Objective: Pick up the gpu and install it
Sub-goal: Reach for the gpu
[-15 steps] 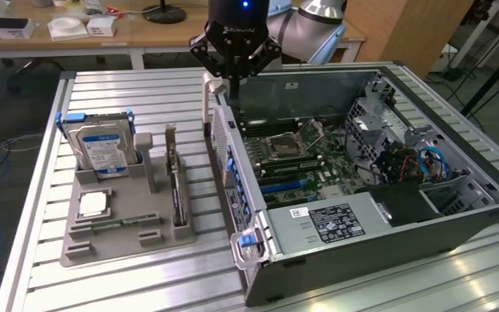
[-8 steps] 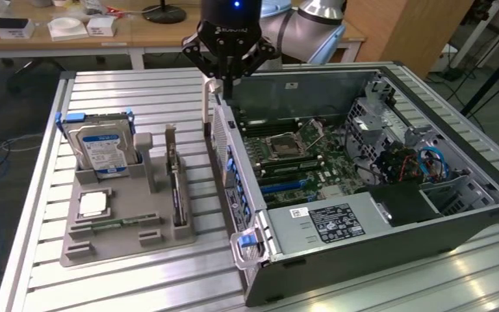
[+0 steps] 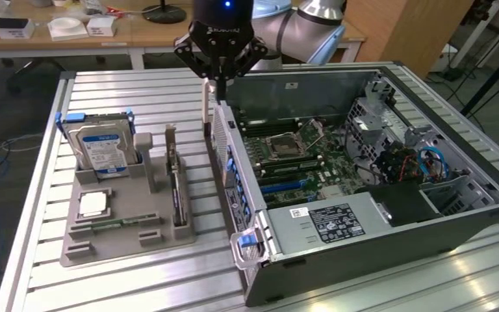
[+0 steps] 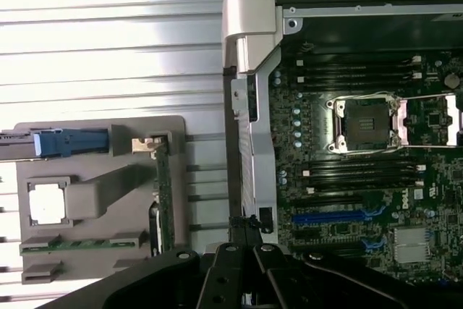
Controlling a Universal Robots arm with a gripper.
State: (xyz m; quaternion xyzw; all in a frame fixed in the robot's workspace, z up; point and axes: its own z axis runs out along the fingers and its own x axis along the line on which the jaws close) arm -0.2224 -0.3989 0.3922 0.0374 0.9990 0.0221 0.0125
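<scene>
The gpu [image 3: 177, 188] stood on edge in a grey holder [image 3: 128, 242] on the desk [image 3: 111, 91], at seven o'clock from the end effector [image 3: 221, 92] in the exterior view. It looked light, stiff and fragile, best pinched along its upper edge. The end effector hung closed and empty over the open case [image 3: 379, 257]. Counted: one gpu, one hard drive [image 3: 102, 148], one RAM stick [image 3: 115, 223].

The silver arm [image 3: 310, 23] comes in from the exterior view's right and bends at the black wrist [image 3: 223, 16], where a small blue light [image 3: 226, 4] shines. The gripper [image 3: 221, 88] points straight down, its fingers [image 3: 208, 68] pressed together at the tips.
</scene>
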